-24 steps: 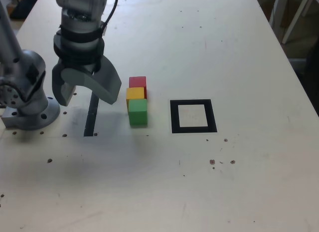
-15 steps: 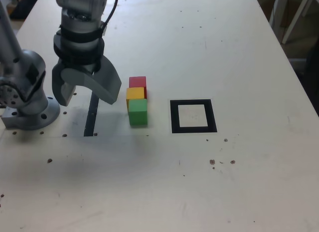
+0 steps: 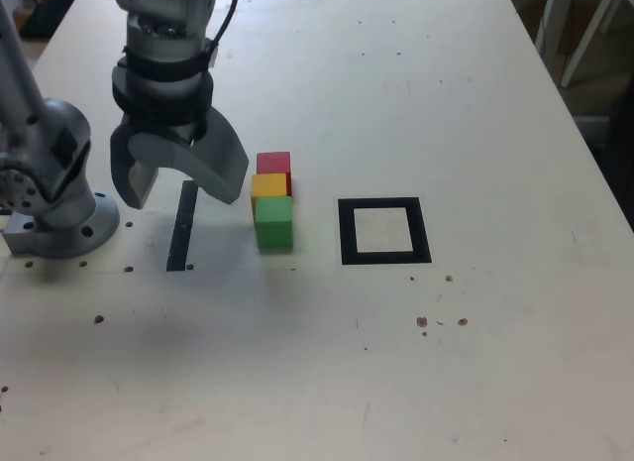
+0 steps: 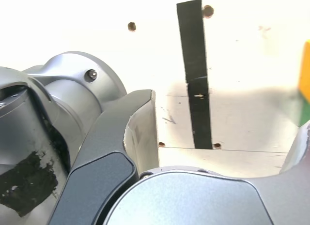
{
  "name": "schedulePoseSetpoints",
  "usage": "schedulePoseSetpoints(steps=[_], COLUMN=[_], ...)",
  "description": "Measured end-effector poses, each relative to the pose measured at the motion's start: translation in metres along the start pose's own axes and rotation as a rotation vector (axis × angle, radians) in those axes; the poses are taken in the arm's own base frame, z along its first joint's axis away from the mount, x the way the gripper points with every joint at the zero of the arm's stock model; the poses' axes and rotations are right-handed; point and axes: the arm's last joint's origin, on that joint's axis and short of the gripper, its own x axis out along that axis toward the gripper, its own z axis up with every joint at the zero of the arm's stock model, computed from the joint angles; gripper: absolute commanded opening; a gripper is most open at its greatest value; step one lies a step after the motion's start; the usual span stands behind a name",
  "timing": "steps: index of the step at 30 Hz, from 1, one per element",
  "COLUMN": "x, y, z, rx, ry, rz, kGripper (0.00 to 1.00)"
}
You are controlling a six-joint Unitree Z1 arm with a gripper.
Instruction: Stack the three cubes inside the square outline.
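Three cubes sit touching in a row on the white table: the red cube (image 3: 274,164) farthest back, the yellow cube (image 3: 269,188) in the middle, the green cube (image 3: 274,223) nearest. The square outline (image 3: 384,231), black with a white centre, lies empty to their right in the exterior view. My gripper (image 3: 181,191) hangs above the table to the cubes' left in that view, open, with nothing between its fingers (image 3: 226,173). In the wrist view the yellow cube (image 4: 305,70) and a sliver of the green cube (image 4: 306,113) show at the frame's edge.
A narrow black strip (image 3: 182,226) lies on the table under the gripper, also the black strip (image 4: 194,70) in the wrist view. The arm's grey base (image 3: 50,198) stands at the exterior view's left. Small holes (image 3: 422,322) dot the tabletop.
The gripper has shifted slightly to the exterior view's right, toward the cubes, still open. The cubes have not moved.
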Motion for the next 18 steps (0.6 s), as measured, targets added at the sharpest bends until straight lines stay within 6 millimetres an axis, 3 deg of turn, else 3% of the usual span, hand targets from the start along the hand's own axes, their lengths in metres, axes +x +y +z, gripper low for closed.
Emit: schedulePoseSetpoints(steps=[8, 18], x=[-0.007, -0.025], y=[0.007, 0.032], z=[0.007, 0.037], rx=[-0.006, -0.035], ry=[-0.018, -0.038], rz=[0.016, 0.012], kGripper=[1.00, 1.00])
